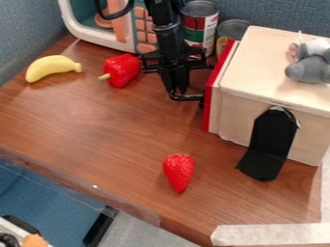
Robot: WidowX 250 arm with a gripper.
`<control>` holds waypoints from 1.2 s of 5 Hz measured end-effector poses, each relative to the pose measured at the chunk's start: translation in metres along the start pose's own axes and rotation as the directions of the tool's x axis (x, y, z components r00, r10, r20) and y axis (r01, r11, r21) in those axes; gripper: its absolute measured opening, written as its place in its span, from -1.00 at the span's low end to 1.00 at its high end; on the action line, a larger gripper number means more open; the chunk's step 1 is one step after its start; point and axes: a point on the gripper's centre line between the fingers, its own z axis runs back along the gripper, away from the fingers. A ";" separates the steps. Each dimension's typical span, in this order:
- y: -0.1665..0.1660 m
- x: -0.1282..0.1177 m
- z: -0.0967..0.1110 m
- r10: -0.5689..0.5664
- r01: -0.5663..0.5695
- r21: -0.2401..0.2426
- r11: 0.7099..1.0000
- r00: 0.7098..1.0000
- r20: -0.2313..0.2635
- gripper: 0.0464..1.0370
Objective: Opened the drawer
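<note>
1. One black end effector (187,94), hanging downward just beside the red front of the drawer; whether released, clenched or grasping, cannot be told.
2. One drawer (208,108), its red front upright along the left side of a pale wooden box (254,58); how far it stands out is unclear.
3. One gray and white plush toy (309,69), resting atop the box, toward the right edge of view.
4. One black bent piece (272,132), upright against the box's near side, its foot flat on the counter (116,130).
5. One strawberry (178,170), red, tip toward the near edge.
6. One red pepper (122,70), stem toward the banana (51,67), which is yellow and lies farther left.
7. Two cans, the taller (209,31) beside the shorter (232,30), behind the box's left side.
8. One toy microwave (140,26), at the back, with orange buttons.
9. Pale tape (270,234), along the near right corner.
</note>
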 end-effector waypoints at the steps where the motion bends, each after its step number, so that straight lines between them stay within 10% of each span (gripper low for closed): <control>1: 0.010 0.001 0.001 0.012 -0.012 0.001 1.000 1.000 -0.004 -0.75; 6: 0.057 0.013 0.019 0.088 -0.088 0.007 0.996 0.996 0.013 -0.75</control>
